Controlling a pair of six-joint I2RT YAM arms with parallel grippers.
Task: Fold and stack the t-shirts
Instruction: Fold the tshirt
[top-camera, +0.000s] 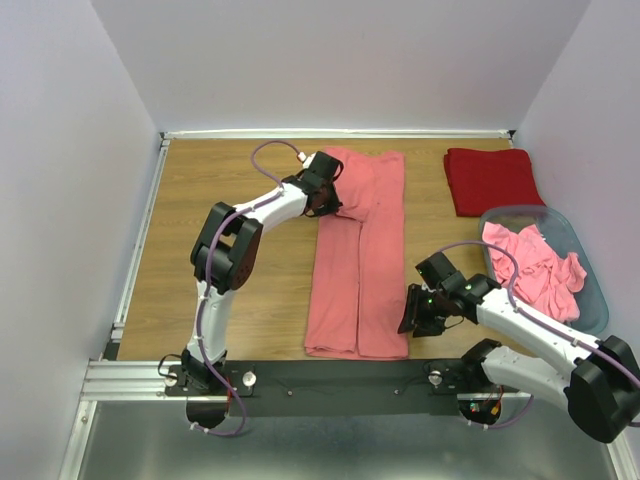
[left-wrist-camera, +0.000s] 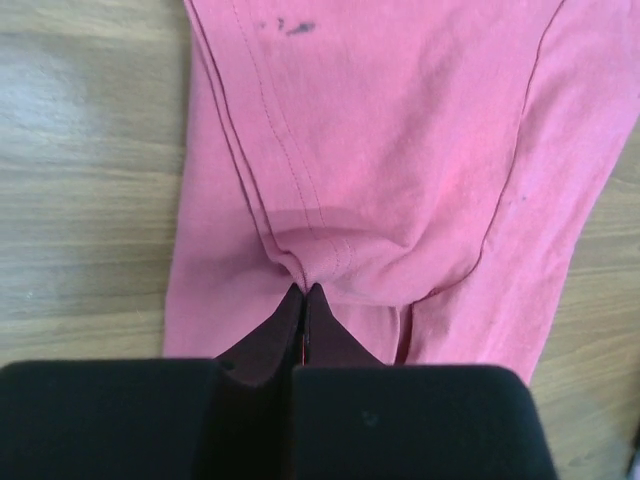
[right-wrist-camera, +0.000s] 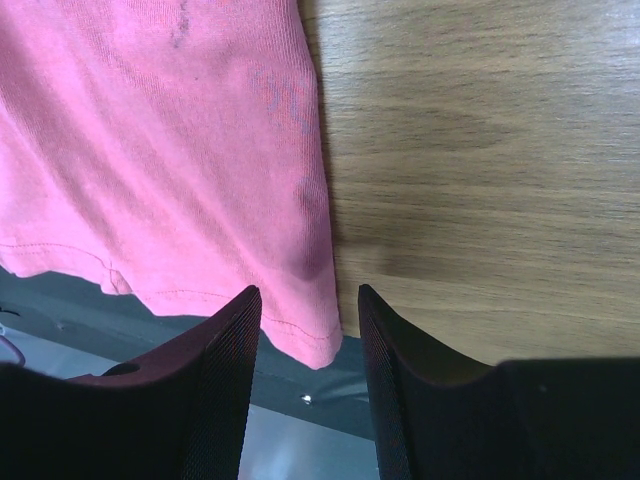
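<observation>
One pink shirt (top-camera: 358, 250) lies flat. Left gripper (left-wrist-camera: 305, 290) pinches a fold of it, and right gripper (right-wrist-camera: 308, 295) gapes by its near corner.

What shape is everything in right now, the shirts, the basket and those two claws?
Long pink t-shirt: folded lengthwise into a strip, lying flat.
Red t-shirt: folded, lying flat.
Basket: holding crumpled pink t-shirts.
Left claw: shut, pinching the strip near its far end.
Right claw: open, straddling its near right corner.

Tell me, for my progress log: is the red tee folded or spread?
Folded: the red tee lies as a compact rectangle, no sleeves showing.
</observation>
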